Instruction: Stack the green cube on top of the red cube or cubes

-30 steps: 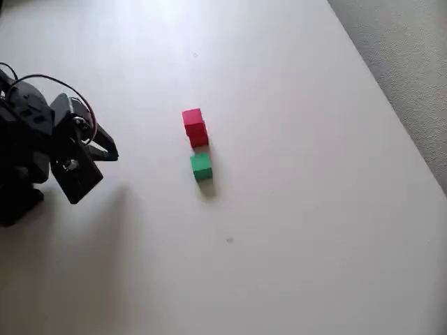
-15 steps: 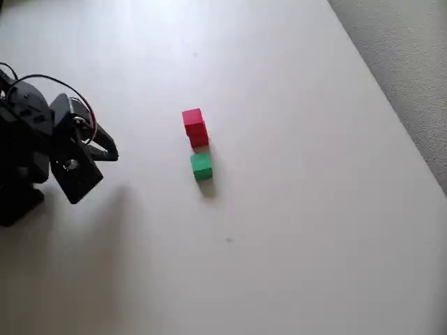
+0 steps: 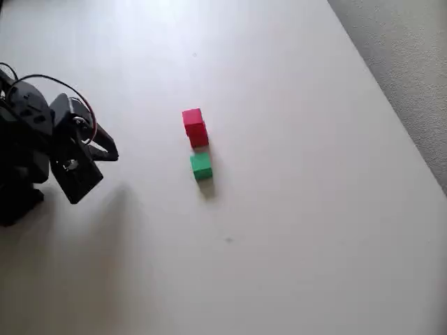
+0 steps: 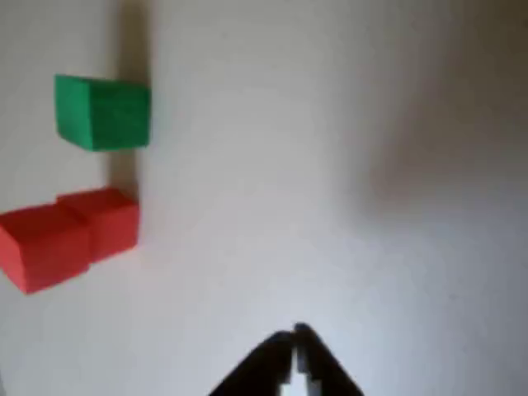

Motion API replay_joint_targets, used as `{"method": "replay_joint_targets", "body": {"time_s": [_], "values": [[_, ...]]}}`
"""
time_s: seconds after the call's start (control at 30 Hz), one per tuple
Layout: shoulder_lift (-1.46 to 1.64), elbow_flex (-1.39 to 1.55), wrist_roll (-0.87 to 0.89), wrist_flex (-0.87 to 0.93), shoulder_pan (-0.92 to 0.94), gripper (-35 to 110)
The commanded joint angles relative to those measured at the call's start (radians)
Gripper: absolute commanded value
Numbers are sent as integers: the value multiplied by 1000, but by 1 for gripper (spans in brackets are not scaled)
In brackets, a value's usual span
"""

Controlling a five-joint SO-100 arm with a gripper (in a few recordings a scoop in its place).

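While unmarked, green cube [image 3: 201,166] just beside red cubes [image 3: 195,127], end effector [image 4: 295,337] closed

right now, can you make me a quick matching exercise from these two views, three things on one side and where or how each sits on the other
Things:
1. green cube
2. red cubes
3. gripper

States:
A. stacked one on the other
B. fingertips together, holding nothing, off to the left in the overhead view
C. alone on the table, just below the red pair in the overhead view

Pairs: 1-C, 2-A, 3-B
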Motion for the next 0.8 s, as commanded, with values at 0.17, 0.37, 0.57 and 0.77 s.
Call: {"method": "replay_joint_targets", "body": {"time_s": [0.17, 0.37, 0.57, 0.77], "values": [[11, 12, -140, -51, 28, -2], [11, -55, -127, -58, 63, 2], [-187, -218, -101, -158, 40, 15], [-807, -609, -49, -227, 51, 21]]}}
